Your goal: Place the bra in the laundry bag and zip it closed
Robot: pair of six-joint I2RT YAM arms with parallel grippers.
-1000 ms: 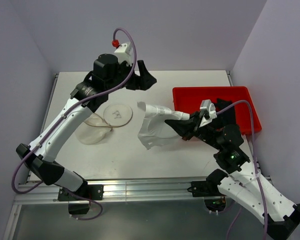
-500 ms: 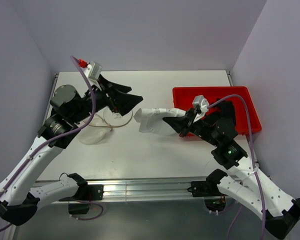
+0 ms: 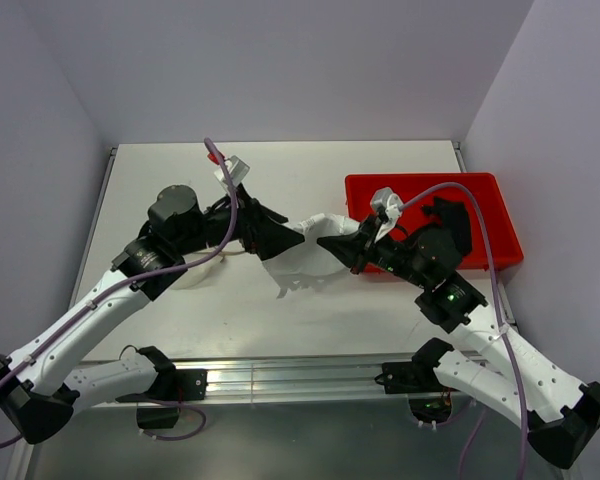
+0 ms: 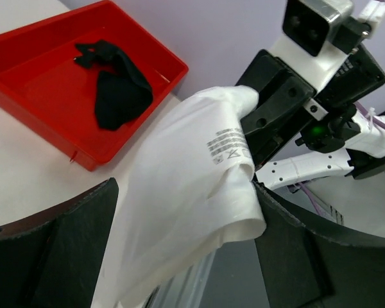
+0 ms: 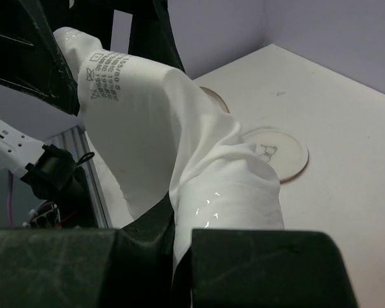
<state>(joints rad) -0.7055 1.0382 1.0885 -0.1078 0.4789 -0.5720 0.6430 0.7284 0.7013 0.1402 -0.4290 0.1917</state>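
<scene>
My right gripper [image 3: 346,248] is shut on a white garment [image 3: 310,258], the bra, and holds it bunched above the table's middle; its care label shows in the left wrist view [image 4: 228,142]. My left gripper [image 3: 278,238] is open, with its jaws on either side of the garment's free end [image 4: 179,212]. In the right wrist view the fabric [image 5: 147,128] rises from my right gripper [image 5: 183,240]. The laundry bag's round flat lid [image 5: 276,151] with a black mark lies on the table behind it. In the top view the bag is mostly hidden under the left arm.
A red rectangular bin [image 3: 480,195] stands at the right of the table, behind the right arm, and holds a black garment [image 4: 119,90]. The two arms meet over the table's middle. The table's metal front rail [image 3: 280,375] runs along the near edge.
The left arm swung down from the back left to the garment, and its open jaws now straddle the garment's end. The right gripper barely moved.
</scene>
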